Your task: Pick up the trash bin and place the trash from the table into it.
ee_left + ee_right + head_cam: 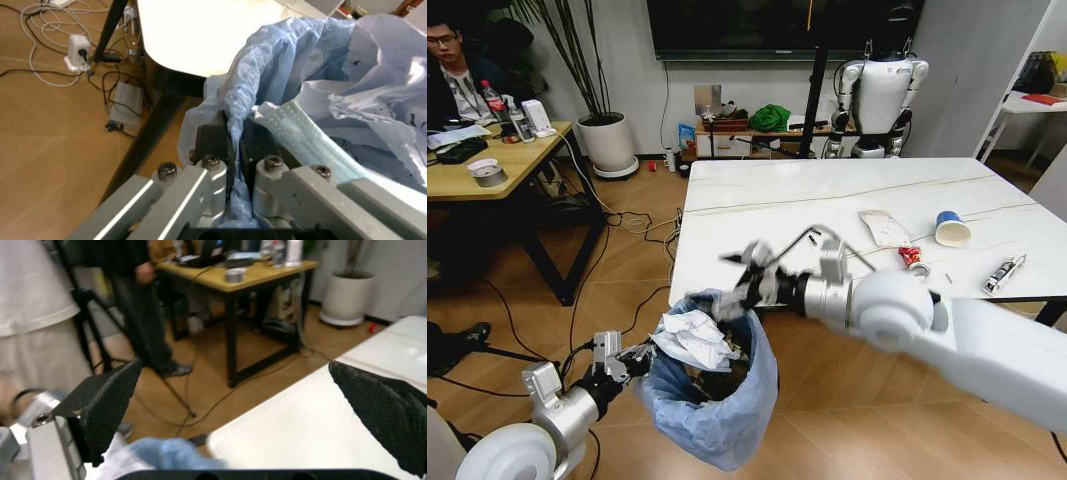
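Because held by its bag rim in the closed jaws of the left gripper (pixel 632 358), trash bin (pixel 712 400): lower centre, off the floor beside the worktop (pixel 757 215) edge, ready for drops. Right gripper (pixel 749 277): above bin mouth, jaws spread wide, empty. Cup (pixel 950 228), wrappers: right of frame, uncollected.

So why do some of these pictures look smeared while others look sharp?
In the head view the right claw above the trash bin is streaked by motion blur, while the table is crisp. The right wrist view is soft except for the claw's sharp fingers. In the left wrist view the table is washed out by glare; the left claw looks sharp.
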You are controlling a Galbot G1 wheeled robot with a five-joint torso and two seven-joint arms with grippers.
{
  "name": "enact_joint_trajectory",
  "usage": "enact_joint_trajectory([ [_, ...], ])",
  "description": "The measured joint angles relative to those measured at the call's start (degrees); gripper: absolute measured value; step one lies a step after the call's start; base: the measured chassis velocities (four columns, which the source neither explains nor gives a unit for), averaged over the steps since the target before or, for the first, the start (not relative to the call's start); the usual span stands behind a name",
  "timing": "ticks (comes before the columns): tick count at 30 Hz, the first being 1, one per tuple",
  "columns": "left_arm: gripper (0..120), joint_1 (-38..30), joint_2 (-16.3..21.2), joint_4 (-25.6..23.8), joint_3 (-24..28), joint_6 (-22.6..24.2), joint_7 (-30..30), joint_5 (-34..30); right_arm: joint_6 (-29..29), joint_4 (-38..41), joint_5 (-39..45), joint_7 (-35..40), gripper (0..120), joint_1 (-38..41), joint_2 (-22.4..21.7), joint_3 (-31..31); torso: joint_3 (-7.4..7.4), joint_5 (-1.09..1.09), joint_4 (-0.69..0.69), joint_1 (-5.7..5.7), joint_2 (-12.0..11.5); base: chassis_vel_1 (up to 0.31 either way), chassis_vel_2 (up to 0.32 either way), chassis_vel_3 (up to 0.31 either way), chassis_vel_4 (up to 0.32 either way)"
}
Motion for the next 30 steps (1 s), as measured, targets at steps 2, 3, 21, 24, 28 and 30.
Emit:
enact_joint_trajectory([
  [2,0,0.3,-0.1,0.0,-0.2,0.0,0.0,0.0,-0.3,-2.7,0.1,1.1,100,-0.7,0.8,2.1,0.0,0.01,-0.01,0.0,0.0,0.0,0.0,0.0,0.0],
  [3,0,0.4,-0.1,0.0,-0.2,0.0,-0.1,0.0,-0.5,-3.9,0.0,1.5,100,-1.1,1.2,2.8,0.0,0.01,-0.01,0.0,0.0,0.0,0.0,0.0,0.0],
  [21,0,1.9,-1.9,-1.0,-0.9,0.0,-0.1,0.9,-3.1,-33.3,-7.9,7.6,100,-3.4,10.3,10.5,0.01,0.02,0.0,0.0,0.0,0.0,0.0,0.0,0.0],
  [24,0,1.9,-2.2,-1.0,-0.9,0.0,-0.1,1.1,-3.9,-35.6,-8.7,8.5,100,-3.8,11.0,10.4,0.0,0.01,-0.01,0.0,0.0,0.0,0.0,0.0,0.0],
  [28,0,1.9,-2.2,-1.0,-1.0,0.0,-0.1,1.2,-4.6,-36.6,-8.8,9.2,100,-4.1,11.5,10.0,0.0,0.01,-0.01,0.0,0.0,0.0,0.0,0.0,0.0],
  [30,0,1.9,-2.2,-1.0,-1.1,0.0,-0.1,1.2,-4.8,-38.0,-8.8,9.4,100,-4.5,12.0,9.5,0.0,0.01,0.0,-0.01,0.0,0.0,0.0,0.0,0.0],
])
